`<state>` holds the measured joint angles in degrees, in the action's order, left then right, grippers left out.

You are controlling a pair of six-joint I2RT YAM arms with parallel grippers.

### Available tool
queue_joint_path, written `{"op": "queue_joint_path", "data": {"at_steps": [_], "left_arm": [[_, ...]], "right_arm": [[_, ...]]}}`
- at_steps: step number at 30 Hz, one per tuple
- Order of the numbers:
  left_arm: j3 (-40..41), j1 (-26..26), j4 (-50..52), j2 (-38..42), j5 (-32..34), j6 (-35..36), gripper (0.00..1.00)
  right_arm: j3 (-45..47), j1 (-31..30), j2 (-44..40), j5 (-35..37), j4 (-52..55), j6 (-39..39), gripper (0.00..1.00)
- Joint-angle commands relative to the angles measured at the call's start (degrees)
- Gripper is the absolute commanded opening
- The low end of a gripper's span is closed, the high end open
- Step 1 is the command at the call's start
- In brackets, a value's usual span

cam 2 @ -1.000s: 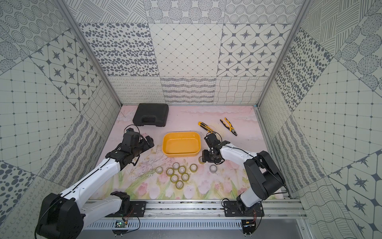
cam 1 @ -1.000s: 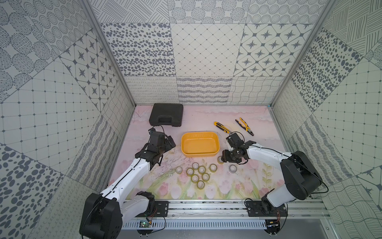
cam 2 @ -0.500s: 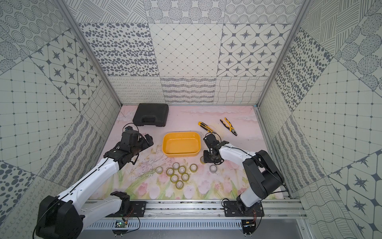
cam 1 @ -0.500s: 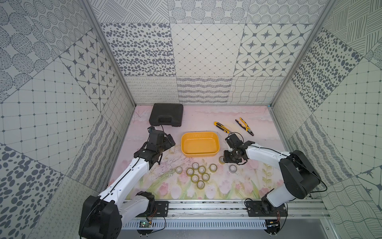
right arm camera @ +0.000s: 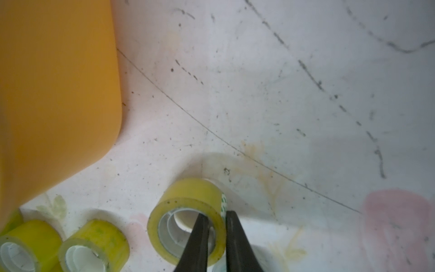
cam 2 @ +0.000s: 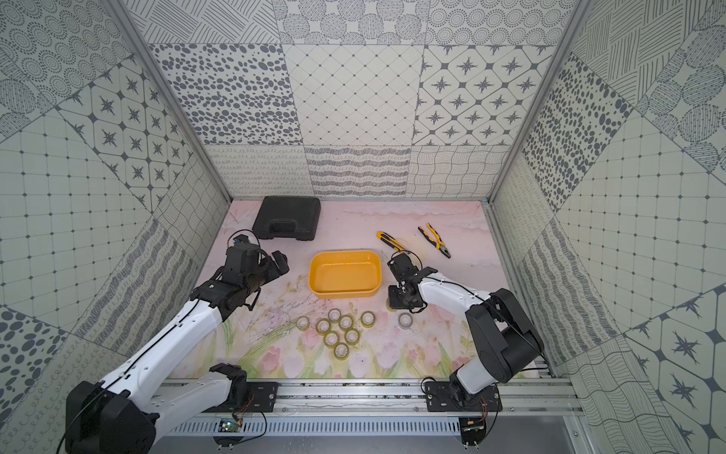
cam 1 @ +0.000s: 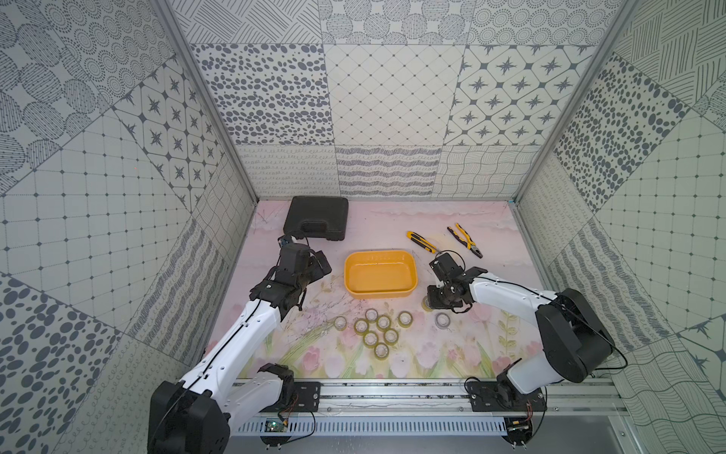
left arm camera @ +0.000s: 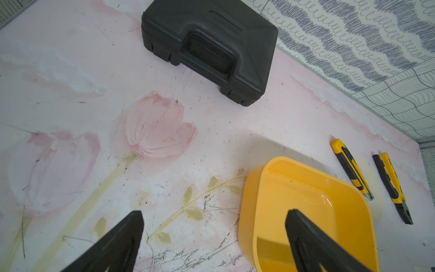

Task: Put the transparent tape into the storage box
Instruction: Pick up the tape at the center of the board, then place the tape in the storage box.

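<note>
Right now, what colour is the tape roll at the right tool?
The tape roll is yellowish-green with a pale core; right wrist view shows it best.

Bright, even lighting is recorded; shadows are soft. The storage box [right arm camera: 58,94] is rendered blurred in the right wrist view.

the storage box [left arm camera: 247,212] is smooth, glossy yellow-orange plastic that catches highlights. the black case [left arm camera: 211,47] beyond the box is matt, finely grained plastic. the transparent tape [right arm camera: 188,195] beside the box is shiny, translucent yellowish film on a pale core. the table [left arm camera: 94,70] under the box looks matt, printed and scuffed.
</note>
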<state>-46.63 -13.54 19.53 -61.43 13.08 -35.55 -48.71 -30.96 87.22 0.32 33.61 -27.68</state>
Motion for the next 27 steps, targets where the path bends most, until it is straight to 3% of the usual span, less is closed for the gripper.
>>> {"op": "queue_joint_path", "data": {"at_steps": [1, 10, 16, 22, 27], "left_arm": [[-3.01, -0.27, 2.97, -0.26, -2.65, 2.43, 0.99], [-17.94, -0.44, 10.39, -5.07, -11.67, 5.99, 0.99], [-24.6, -0.44, 13.04, -8.89, -10.86, 14.47, 0.99], [-19.16, -0.44, 4.44, -10.07, -9.33, 20.04, 0.99], [-18.46, -0.43, 5.41, -11.97, -4.93, 22.66, 0.99]], "right_arm": [[-3.37, 0.67, -3.65, 0.87, 2.52, 1.7, 0.06], [-11.16, 0.9, -11.55, 1.24, 9.69, 3.28, 0.06], [-18.6, 0.85, -6.65, -2.03, 9.45, 4.39, 0.04], [-24.23, -0.62, 0.8, -6.56, 5.67, 3.14, 0.03], [-29.6, -2.82, 7.82, -7.63, 5.5, 2.42, 0.02]]}}
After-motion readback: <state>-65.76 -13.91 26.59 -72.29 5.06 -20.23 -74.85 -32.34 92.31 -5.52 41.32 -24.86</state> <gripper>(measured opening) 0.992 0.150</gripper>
